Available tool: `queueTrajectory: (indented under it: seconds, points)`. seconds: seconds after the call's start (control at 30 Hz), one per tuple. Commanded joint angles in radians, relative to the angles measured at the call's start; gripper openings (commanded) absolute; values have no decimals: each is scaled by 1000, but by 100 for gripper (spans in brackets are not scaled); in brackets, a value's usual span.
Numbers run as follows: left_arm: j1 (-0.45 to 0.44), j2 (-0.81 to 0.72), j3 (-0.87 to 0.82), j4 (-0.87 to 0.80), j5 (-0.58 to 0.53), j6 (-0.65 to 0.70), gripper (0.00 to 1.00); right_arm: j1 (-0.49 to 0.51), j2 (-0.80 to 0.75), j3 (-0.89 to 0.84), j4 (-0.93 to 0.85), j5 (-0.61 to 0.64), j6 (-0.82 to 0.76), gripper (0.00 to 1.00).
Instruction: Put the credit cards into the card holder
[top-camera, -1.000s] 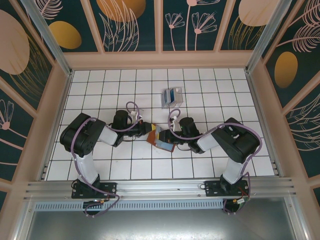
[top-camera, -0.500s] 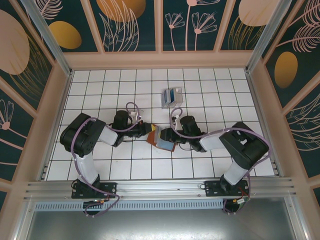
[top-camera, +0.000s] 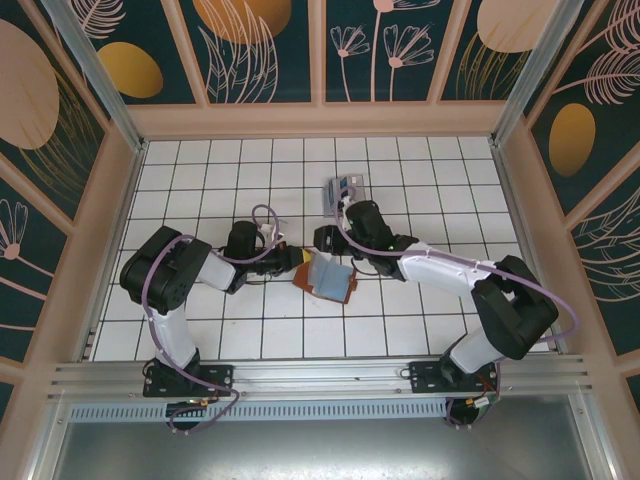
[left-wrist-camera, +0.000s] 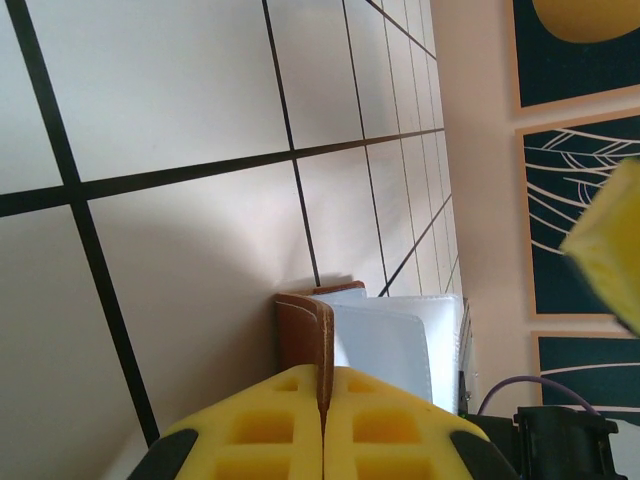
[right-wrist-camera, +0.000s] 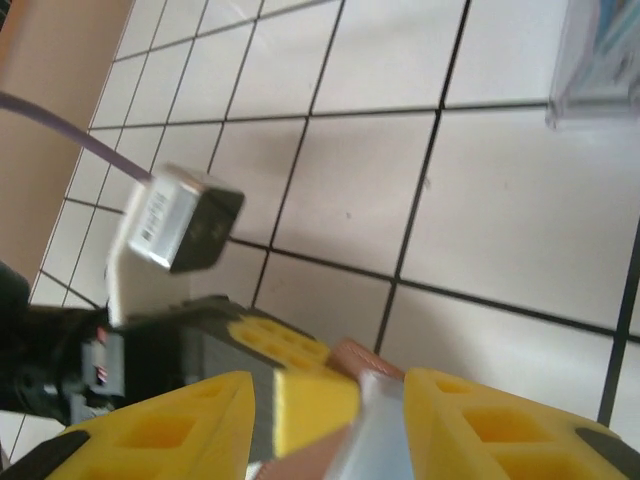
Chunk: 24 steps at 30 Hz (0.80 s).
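Note:
The reddish-brown card holder (top-camera: 338, 287) lies open on the white tiles, showing a pale blue inner face; I cannot tell whether that is lining or a card. My left gripper (top-camera: 293, 261) is shut on its left flap, and in the left wrist view the yellow fingers (left-wrist-camera: 275, 420) pinch the brown edge of the card holder (left-wrist-camera: 303, 330). My right gripper (top-camera: 322, 238) hovers just beyond the holder's far edge with its jaws open and nothing pinched; its wrist view shows the card holder (right-wrist-camera: 352, 360) between the spread fingers. Bluish credit cards (top-camera: 347, 187) stand in a clear box.
The clear plastic box (top-camera: 339, 196) stands a tile beyond the right gripper and appears as the clear box (right-wrist-camera: 598, 62) at the upper right of the right wrist view. The left arm's wrist camera block (right-wrist-camera: 178, 222) sits close by. Wooden walls (top-camera: 320, 120) ring the tiled floor.
The right gripper has opened and swung from the holder's right side up to its far edge, toward the clear box. The holder now lies flatter. The left gripper has kept its grip.

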Motion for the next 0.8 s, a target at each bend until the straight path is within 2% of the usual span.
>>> queueTrajectory:
  seconds: [0.0,0.07,0.17,0.4,0.77]
  points:
    - [1,-6,5,20,-14,3,0,48,55,55,-163,89,-41,54]
    - [1,-3,5,24,-13,2,0,96,94,101,-214,147,-66,61]
    - [1,3,2,54,-7,-16,0,125,153,167,-297,262,-81,61]
    - [1,2,5,48,0,-13,0,127,174,136,-308,256,-64,61]
    - [1,5,2,61,-6,-23,0,113,92,19,-317,275,-36,61]
